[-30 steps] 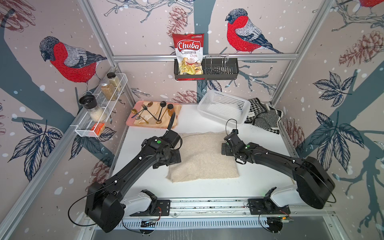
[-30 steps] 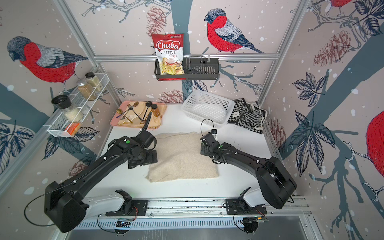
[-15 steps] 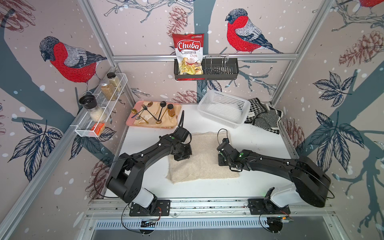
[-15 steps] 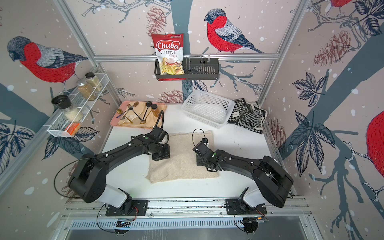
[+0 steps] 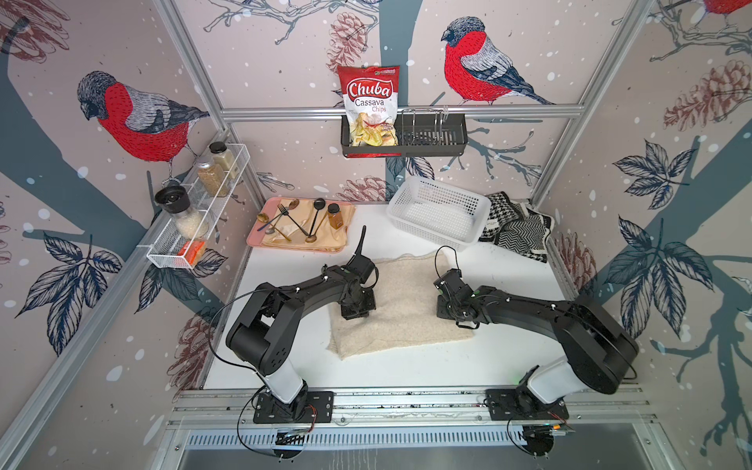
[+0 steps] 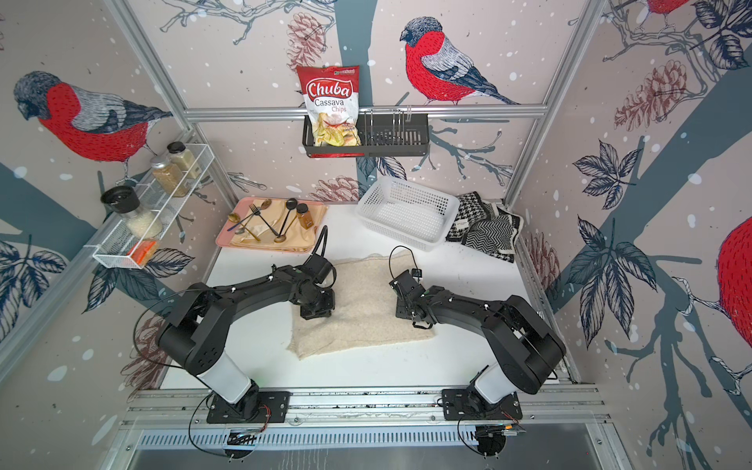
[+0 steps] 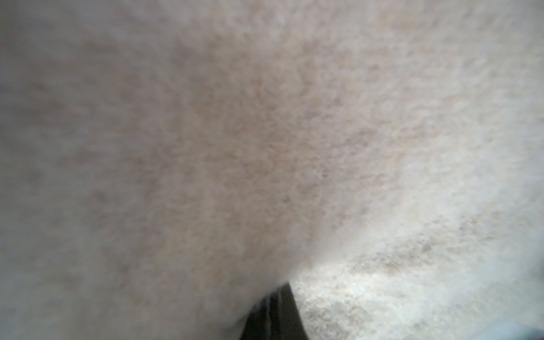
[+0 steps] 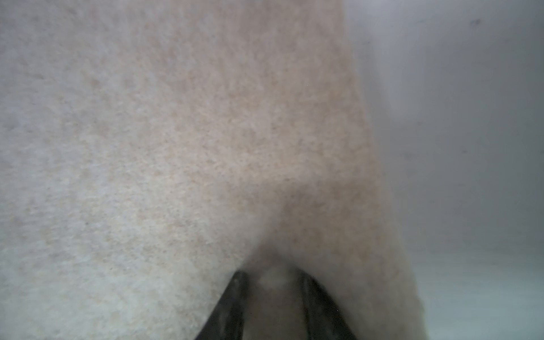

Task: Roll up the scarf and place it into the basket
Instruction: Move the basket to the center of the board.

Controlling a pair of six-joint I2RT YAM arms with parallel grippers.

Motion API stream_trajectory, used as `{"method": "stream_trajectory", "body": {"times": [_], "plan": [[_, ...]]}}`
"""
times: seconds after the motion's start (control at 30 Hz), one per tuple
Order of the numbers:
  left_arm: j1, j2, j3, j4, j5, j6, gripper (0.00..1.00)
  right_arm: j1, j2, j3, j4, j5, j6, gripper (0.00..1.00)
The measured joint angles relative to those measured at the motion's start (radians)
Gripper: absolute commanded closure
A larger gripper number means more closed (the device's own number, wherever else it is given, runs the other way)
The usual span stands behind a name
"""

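Scarf (image 5: 403, 309): cream, fuzzy, lying as a flat folded pad mid-tabletop (image 5: 407, 366), btwn the two arms in both top views (image 6: 362, 309). Not rolled yet. Near corner on the L side looks a bit thicker, w/ layers showing at the edge.

Basket (image 5: 427, 232), white w/ grid holes, sits at the back R of the tabletop, just beyond the scarf's far edge and not touching it. It's also seen in a top view (image 6: 390, 232). Black-and-white patterned cloths (image 5: 517, 228) lie right beside it, and a pink tray (image 5: 260, 240) w/ cutlery sits back L.

L gripper (image 5: 355, 314) points down onto the scarf's L part. L wrist view is very blurred, showing fabric (image 7: 265, 147) close up and one dark wedge (image 7: 273, 312), so the fingers are clenched together. Can't tell if a fold is nipped.

R gripper (image 5: 444, 314) is down on the scarf's R edge. R wrist view shows two dark fingers (image 8: 235, 306) apart w/ cream fabric (image 8: 176, 147) showing btwn them, so it's not grasping the scarf. Bare tabletop shows beside that edge.
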Motion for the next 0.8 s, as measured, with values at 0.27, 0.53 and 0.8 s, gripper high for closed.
{"method": "stream_trajectory", "body": {"times": [0.27,0.53,0.8], "plan": [[0.0,-0.18,0.051,0.005,0.027,0.082,0.2,-0.039,-0.272,-0.046,-0.063,0.029,-0.026,0.11],[-0.025,-0.135,0.143,0.097,0.176,0.114,0.36,-0.096,-0.382,-0.194,-0.076,-0.032,0.002,0.15],[-0.145,0.042,0.274,0.268,0.304,0.108,1.0,-0.105,-0.41,-0.304,0.002,-0.132,0.047,0.4]]}}
